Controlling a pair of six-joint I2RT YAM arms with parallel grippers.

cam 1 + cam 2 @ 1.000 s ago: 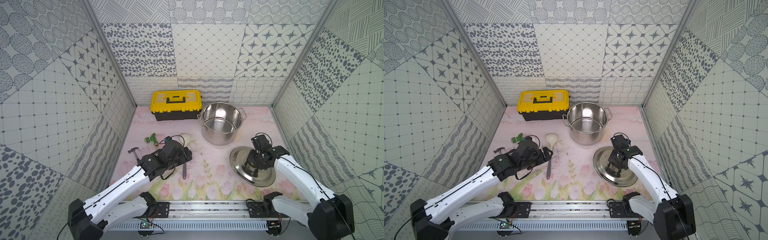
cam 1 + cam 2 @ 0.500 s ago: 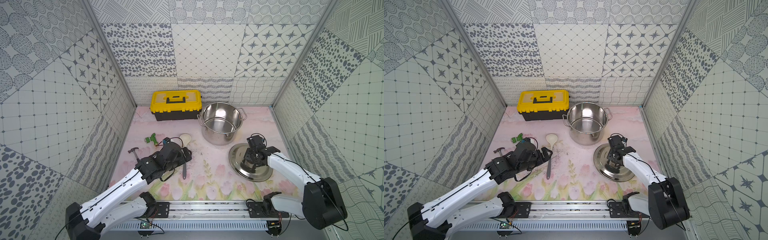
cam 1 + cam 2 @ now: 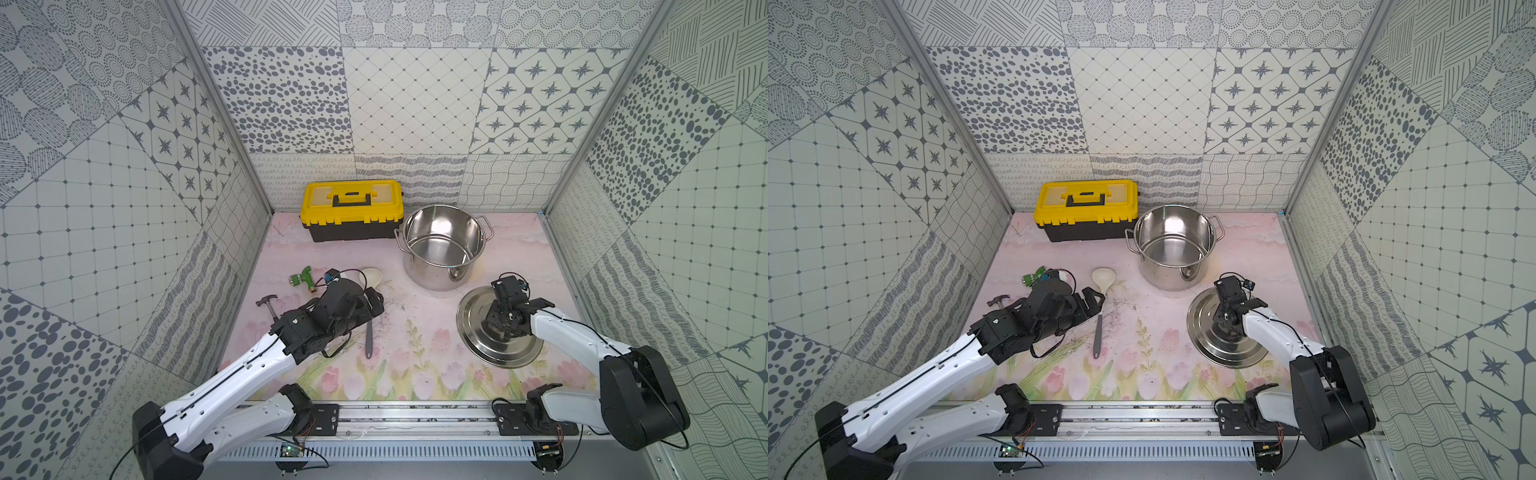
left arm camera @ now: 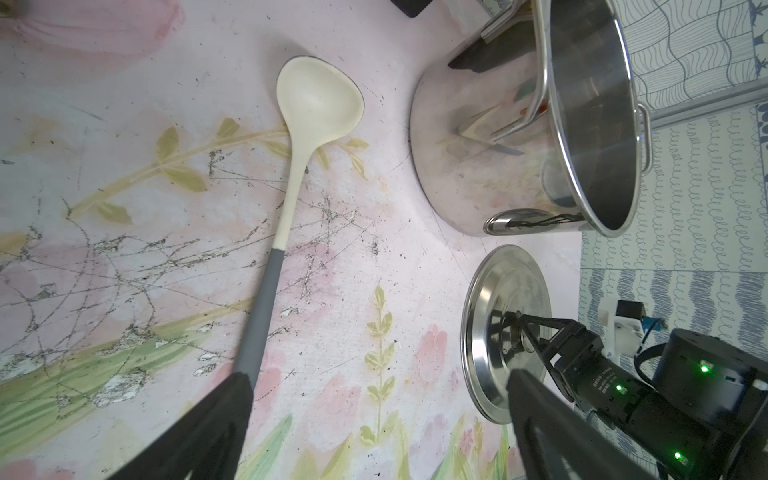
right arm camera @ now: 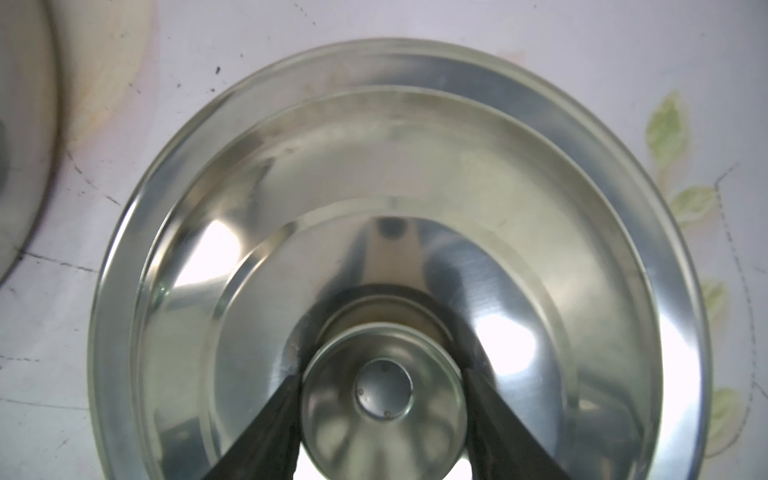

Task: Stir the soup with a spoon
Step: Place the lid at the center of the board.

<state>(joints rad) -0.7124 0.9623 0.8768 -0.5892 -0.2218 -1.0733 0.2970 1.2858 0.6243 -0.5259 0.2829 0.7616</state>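
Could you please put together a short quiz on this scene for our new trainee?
1. True or false: the spoon lies inside the pot.
2. What does the right claw grip? A: the knob of the lid. B: the spoon's handle. C: a pot handle.
3. Fill in: the left claw hovers over the spoon's handle with its jaws ____.
Key: 1 false; 2 A; 3 open.
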